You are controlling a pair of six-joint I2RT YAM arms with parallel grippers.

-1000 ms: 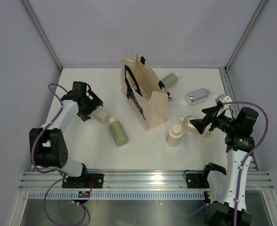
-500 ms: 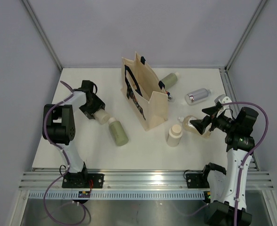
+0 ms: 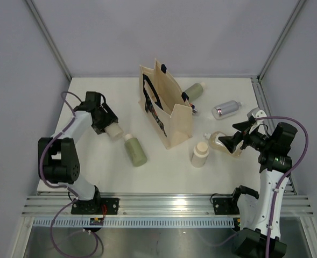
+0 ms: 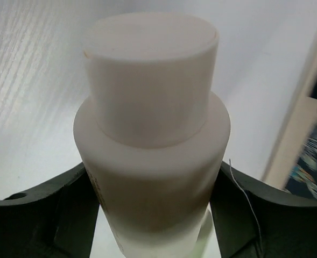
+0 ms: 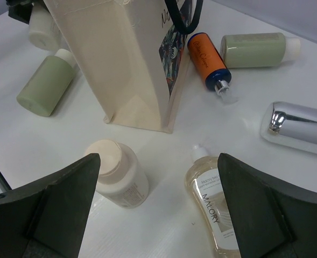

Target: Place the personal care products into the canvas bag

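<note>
While my left claw [image 3: 108, 127] clenches the short cream plastic bottle [image 4: 153, 134] just above the white bench [image 3: 93, 166], well left of the upright beige canvas bag [image 3: 174, 121], my right claw [image 3: 229, 141] hangs released. That smooth round body could slip out, or clip and topple the bag.
</note>
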